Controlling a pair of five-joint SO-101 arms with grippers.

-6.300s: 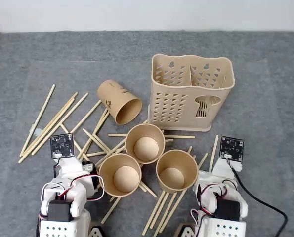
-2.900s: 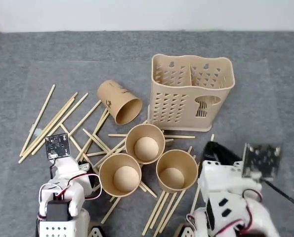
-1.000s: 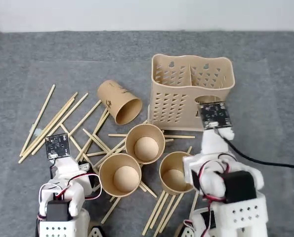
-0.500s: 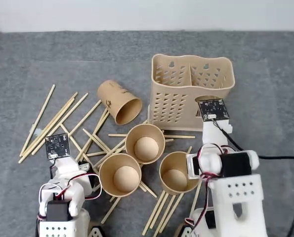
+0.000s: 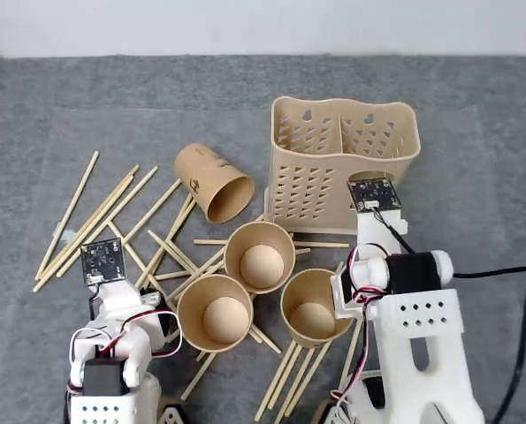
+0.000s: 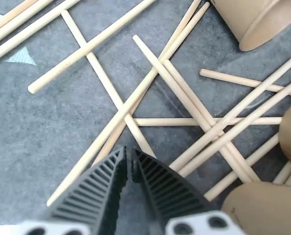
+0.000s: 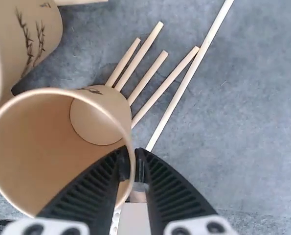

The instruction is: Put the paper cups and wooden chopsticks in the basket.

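Observation:
Three paper cups stand upright in the middle [image 5: 260,256], [image 5: 214,314], [image 5: 314,307], and a fourth [image 5: 211,181] lies on its side. Wooden chopsticks [image 5: 95,221] are scattered over the grey mat. The beige basket [image 5: 342,163] stands behind the cups. My right gripper [image 7: 129,156] is shut on the rim of the rightmost cup [image 7: 47,147], one finger inside and one outside. My left gripper [image 6: 129,152] is shut with nothing in it, low over crossed chopsticks [image 6: 150,83] to the left of the cups.
More chopsticks [image 5: 293,375] lie under and in front of the cups, and several [image 7: 184,88] run beside the held cup. The left arm's body [image 5: 112,353] sits at the front left. The right arm's cable [image 5: 510,291] trails to the right.
The right arm rose from its rest at the front right, swung over the rightmost cup and lowered onto its rim. The cup shifted slightly left. The left arm barely moved.

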